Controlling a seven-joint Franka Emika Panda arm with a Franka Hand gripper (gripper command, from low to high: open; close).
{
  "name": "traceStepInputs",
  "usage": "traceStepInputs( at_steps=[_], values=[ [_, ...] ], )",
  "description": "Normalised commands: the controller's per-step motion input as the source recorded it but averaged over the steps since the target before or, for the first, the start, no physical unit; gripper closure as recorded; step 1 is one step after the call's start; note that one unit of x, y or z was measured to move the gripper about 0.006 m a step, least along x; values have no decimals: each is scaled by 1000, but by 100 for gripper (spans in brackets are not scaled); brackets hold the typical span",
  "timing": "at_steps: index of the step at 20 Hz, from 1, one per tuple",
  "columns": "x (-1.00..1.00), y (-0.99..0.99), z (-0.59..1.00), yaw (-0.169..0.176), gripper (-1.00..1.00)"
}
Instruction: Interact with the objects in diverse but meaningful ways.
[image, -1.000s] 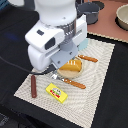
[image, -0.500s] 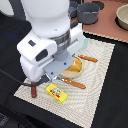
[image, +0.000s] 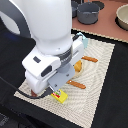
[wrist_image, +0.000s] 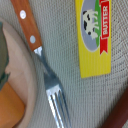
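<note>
— Fingers first: can you tell how they stand?

— No. In the exterior view the arm's white body covers them, and the wrist view shows none, so I cannot tell whether they are wide, narrow or holding anything.

— What has changed?

— Over the last second the arm has swung down toward the lower left of the frame and now hangs right over the flat yellow box (image: 61, 96), hiding part of it.

— And close up?

— The box (wrist_image: 95, 37), labelled butter, lies flat on the woven mat (wrist_image: 65, 45), just beside the fork (wrist_image: 42, 65), not touching it. A dark red-brown sausage (wrist_image: 120, 112) shows at the lower right corner.

— Meaning?

— Probably a pick of the box comes next; it seems unlifted so far.
</note>
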Motion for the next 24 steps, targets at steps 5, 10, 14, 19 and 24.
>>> traceStepInputs(
  at_steps=[5,10,14,19,24],
  values=[
    [154,-401,-262,44,-100],
    [169,-330,-269,38,-100],
    [251,-208,-187,29,-100],
    [472,-128,-23,2,100],
    [563,-111,0,0,100]
  ],
)
